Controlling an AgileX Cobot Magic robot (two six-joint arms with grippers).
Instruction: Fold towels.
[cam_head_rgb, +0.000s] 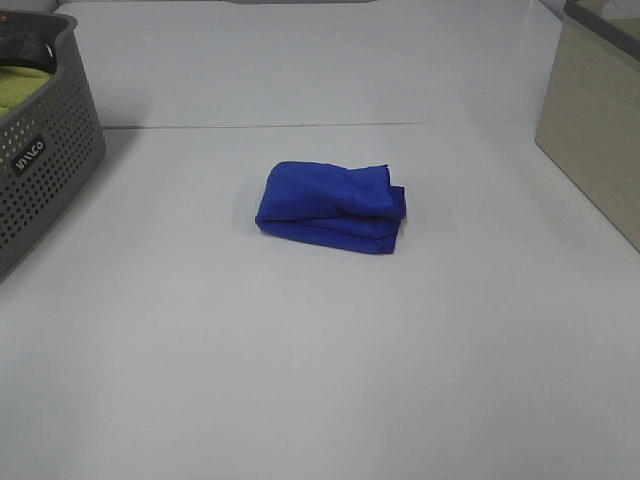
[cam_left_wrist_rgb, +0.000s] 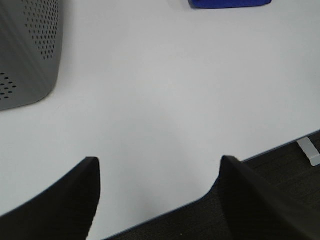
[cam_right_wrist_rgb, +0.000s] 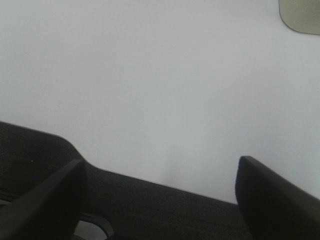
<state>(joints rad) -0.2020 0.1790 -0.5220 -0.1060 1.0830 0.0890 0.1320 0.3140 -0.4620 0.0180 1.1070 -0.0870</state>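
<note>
The royal-blue towel (cam_head_rgb: 330, 206) lies folded into a small thick bundle at the middle of the white table (cam_head_rgb: 300, 380). An edge of it also shows in the left wrist view (cam_left_wrist_rgb: 230, 3). Neither arm appears in the exterior high view. My left gripper (cam_left_wrist_rgb: 160, 200) is open and empty over the table's front edge, far from the towel. My right gripper (cam_right_wrist_rgb: 160, 195) is open and empty over the table's edge, with no towel in its view.
A grey perforated basket (cam_head_rgb: 40, 160) with a yellow-green cloth (cam_head_rgb: 22, 90) inside stands at the far left; its wall shows in the left wrist view (cam_left_wrist_rgb: 27, 50). A beige bin (cam_head_rgb: 595, 130) stands at the far right; its corner shows in the right wrist view (cam_right_wrist_rgb: 302, 17).
</note>
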